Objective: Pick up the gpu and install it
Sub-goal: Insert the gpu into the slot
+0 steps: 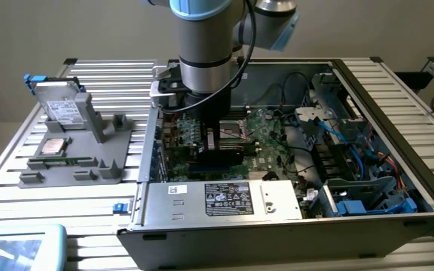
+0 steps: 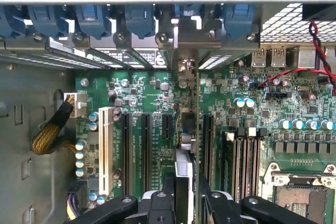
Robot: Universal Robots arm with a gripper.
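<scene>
My gripper (image 2: 186, 201) reaches down inside the open computer case (image 1: 398, 113), over the green motherboard (image 1: 266, 132). It is shut on the gpu (image 2: 185, 171), which the wrist view shows edge-on, running from between the two black fingers (image 2: 160, 203) toward the rear bracket openings. The card stands upright above the row of black expansion slots (image 2: 147, 150), near the long slot (image 2: 206, 150) beside the memory sockets. In the exterior view the gpu (image 1: 225, 153) is a dark slab under the gripper (image 1: 215, 140). Whether it touches a slot cannot be told.
A silver power supply box (image 1: 225, 199) lies along the case's near edge. Blue and black cables (image 1: 368, 147) and drive bays fill the exterior view's right. On the left, a grey holder (image 1: 74, 169) carries a hard drive (image 1: 60, 107), a processor (image 1: 53, 145) and a memory stick (image 1: 59, 162).
</scene>
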